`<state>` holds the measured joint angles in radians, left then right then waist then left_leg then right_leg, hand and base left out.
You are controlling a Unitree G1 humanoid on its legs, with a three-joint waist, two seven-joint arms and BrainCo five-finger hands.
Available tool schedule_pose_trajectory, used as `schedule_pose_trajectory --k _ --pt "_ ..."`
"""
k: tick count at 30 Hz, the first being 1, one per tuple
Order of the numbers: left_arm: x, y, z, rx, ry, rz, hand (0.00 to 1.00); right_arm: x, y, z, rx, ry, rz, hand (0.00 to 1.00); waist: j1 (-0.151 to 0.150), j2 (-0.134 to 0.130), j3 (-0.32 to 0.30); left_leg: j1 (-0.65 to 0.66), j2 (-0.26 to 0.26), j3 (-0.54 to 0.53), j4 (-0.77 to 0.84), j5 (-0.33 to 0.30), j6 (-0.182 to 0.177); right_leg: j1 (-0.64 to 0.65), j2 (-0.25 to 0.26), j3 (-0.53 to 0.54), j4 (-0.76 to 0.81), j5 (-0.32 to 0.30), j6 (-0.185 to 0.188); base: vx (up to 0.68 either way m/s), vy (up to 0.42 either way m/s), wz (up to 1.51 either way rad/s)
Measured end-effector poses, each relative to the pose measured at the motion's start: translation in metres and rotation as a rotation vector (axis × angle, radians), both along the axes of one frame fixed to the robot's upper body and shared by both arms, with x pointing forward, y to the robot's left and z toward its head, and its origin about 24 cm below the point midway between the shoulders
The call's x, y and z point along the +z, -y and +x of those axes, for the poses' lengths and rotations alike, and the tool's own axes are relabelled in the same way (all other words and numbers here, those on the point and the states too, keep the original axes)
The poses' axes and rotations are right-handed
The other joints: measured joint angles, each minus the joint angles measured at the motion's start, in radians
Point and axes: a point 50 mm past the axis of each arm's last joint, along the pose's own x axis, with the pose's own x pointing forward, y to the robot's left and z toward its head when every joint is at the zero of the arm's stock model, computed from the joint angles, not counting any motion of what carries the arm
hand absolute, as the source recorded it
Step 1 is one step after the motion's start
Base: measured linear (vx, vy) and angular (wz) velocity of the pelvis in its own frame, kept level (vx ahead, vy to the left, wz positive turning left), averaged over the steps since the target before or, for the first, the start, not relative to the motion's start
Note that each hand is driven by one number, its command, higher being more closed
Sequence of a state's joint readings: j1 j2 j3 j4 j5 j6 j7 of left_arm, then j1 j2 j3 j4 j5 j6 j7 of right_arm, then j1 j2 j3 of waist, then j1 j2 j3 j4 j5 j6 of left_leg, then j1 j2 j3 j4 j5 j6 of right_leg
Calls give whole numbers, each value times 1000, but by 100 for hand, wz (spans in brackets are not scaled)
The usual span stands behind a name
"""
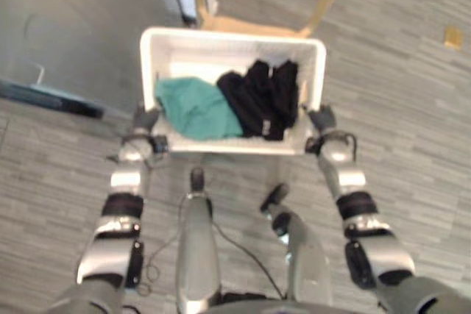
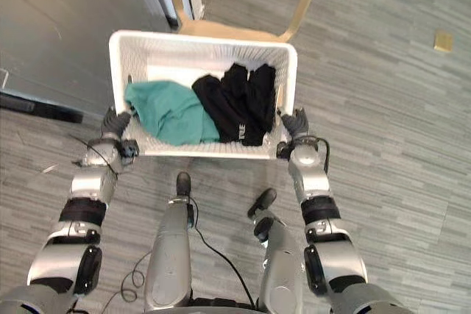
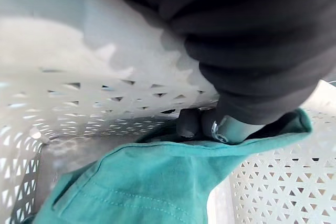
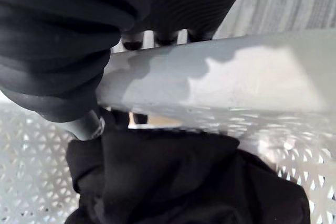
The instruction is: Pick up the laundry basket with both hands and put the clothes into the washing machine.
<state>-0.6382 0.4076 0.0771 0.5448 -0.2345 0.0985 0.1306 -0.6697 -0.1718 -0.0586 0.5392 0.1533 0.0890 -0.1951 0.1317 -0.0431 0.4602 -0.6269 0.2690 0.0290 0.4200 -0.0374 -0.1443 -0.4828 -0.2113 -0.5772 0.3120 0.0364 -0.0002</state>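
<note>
Gripping one basket (image 1: 228, 36) holding two garments (image 1: 261, 97): left hand (image 1: 145, 118), right hand (image 1: 321, 118).

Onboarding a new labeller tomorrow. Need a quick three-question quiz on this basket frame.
1. True or false: in the laundry basket, the teal garment lies to the robot's left of the black garment.
2. What is the right hand shut on? A) the basket's side rim B) the black garment C) nothing
3. Short answer: which garment lies nearest the left hand?
Key: 1 true; 2 A; 3 the teal garment.
</note>
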Motion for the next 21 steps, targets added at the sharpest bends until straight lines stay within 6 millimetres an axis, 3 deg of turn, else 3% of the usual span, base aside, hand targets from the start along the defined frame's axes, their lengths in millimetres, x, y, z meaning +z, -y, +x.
schedule_pose_trajectory --k 5,10,11,12,13,21 --pt "38 9 1 -45 158 3 100 35 9 -3 -45 147 42 100 15 5 32 -43 16 0 -2 2 -1 -16 11 -24 -22 11 -2 -59 -2 3" --pt "59 16 -2 -72 259 -2 100 60 14 -4 -71 240 63 100 24 6 47 -73 30 11 -2 25 3 -29 15 -45 -32 14 -5 52 -18 7" --pt "63 17 -1 -78 273 -13 0 67 15 -3 -78 259 64 100 25 7 53 -76 34 24 -2 28 4 -29 15 -50 -33 14 -5 63 -14 4" --pt "64 17 -1 -82 281 -30 0 72 15 -2 -81 274 66 100 26 7 56 -76 39 35 -1 28 4 -29 16 -51 -33 14 -5 63 -11 2" --pt "64 18 -1 -84 285 -38 0 74 16 -1 -83 279 69 0 26 7 56 -76 41 38 -1 28 4 -29 16 -52 -33 14 -5 66 -7 -2" --pt "90 24 1 -101 375 -91 0 79 34 -2 -139 287 95 0 21 9 57 -72 49 59 -1 29 2 -28 16 -54 -33 14 -5 42 -2 -1"
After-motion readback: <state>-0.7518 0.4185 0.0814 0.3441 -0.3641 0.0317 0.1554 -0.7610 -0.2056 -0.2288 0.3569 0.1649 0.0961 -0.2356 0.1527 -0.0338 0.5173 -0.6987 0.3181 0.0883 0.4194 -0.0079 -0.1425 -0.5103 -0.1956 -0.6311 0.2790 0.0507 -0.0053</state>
